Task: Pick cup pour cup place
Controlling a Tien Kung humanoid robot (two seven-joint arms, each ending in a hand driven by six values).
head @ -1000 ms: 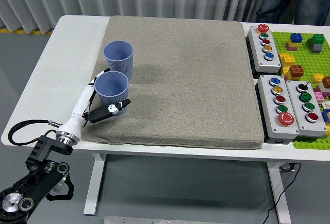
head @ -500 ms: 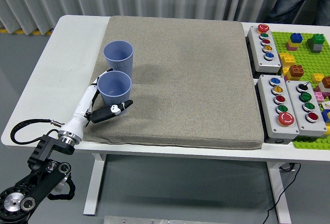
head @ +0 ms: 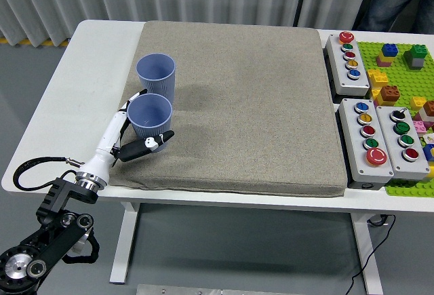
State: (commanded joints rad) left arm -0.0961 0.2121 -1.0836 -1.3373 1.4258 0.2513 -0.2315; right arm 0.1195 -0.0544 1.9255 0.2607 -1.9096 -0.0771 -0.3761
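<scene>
- Head view shows you the left hand [head: 139, 135] at the mat's near-left corner, its slim white and black fingers curled round the near cup [head: 148, 116], thumb across the front wall; the cup stands upright on the mat.
- Just behind it, you see the far cup [head: 156, 74], also upright, its base nearly touching the near cup's rim; it is the only thing crowding the grasp.
- Both cups are blue, ribbed plastic, tapered, with open mouths; you cannot tell whether either holds anything.
- They stand on a grey, coarse-woven padded mat [head: 258, 105] that covers most of the white table [head: 74, 98].
- Well to your right sit three grey button boxes [head: 369, 135] with coloured round buttons, and a green studded baseplate [head: 407, 64] with toy bricks.
- At the far right edge you can see a person's jeans-clad legs [head: 400, 0].
</scene>
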